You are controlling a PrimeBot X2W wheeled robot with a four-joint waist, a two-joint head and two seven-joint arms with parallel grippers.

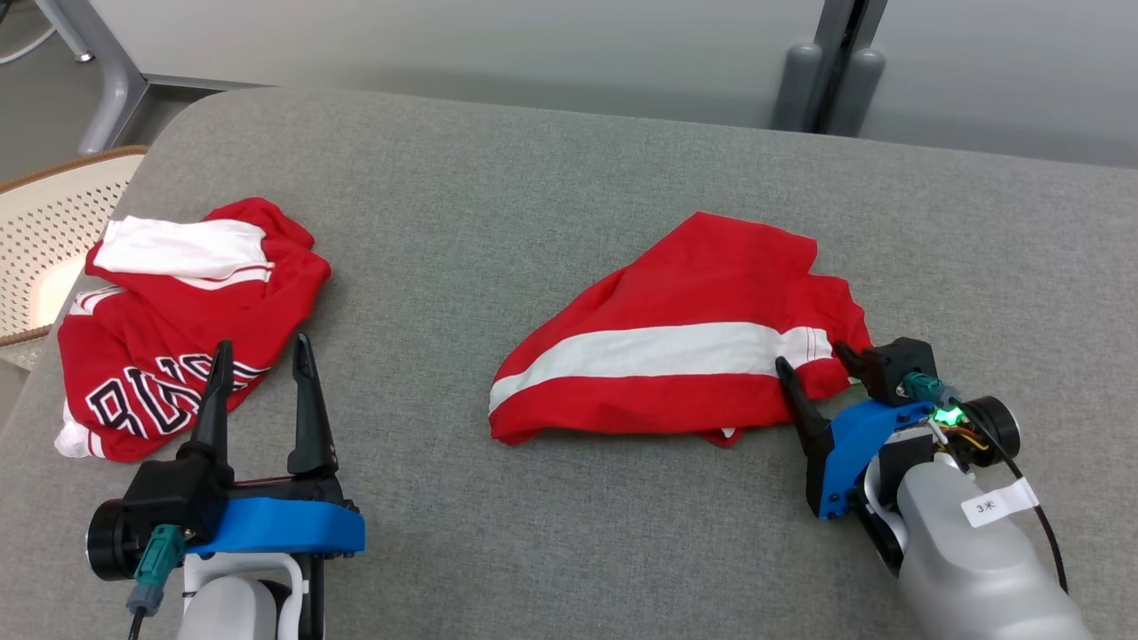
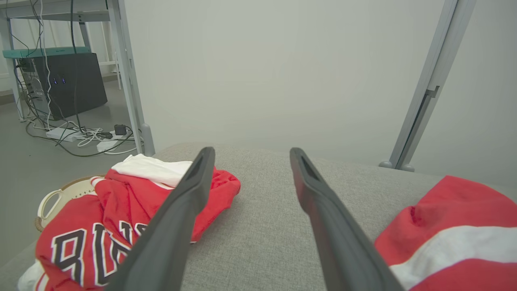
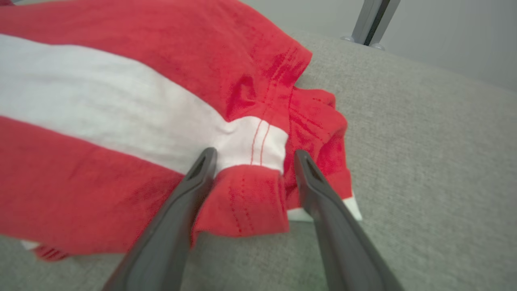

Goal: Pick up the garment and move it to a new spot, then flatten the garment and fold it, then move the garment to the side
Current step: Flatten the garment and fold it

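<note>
**Inspector:** Position of the work item?

**Assessor:** The striped garment [image 1: 676,338], red with one white band, lies crumpled on the grey cushion [image 1: 533,160], just toward 3 o'clock of the head view's centre. A second, lettered garment [image 1: 178,329] sits well apart at 9 o'clock, beside a basket [image 1: 44,231].

**Inspector:** Pincers?

**Assessor:** Both are spread wide and hold nothing. The right gripper [image 1: 811,356] is at the striped garment's 4 o'clock corner. Its wrist view shows the fingers straddling a stitched hem fold, with cloth between them but not clamped. The left gripper [image 1: 262,345] stands at the lettered garment's 3 o'clock edge. It does not touch the garment.

**Inspector:** Hazards?

**Assessor:** In my judgement, three.
- Closing here may catch only the top fold of the bunched layers. The lift could then slip or come up twisted, which would make flattening harder.
- Tips held low on the soft cushion could pinch upholstery along with the cloth.
- The left fingers are clear of the lettered garment but could snag it if that arm lowers and sweeps toward 9 o'clock.
</note>
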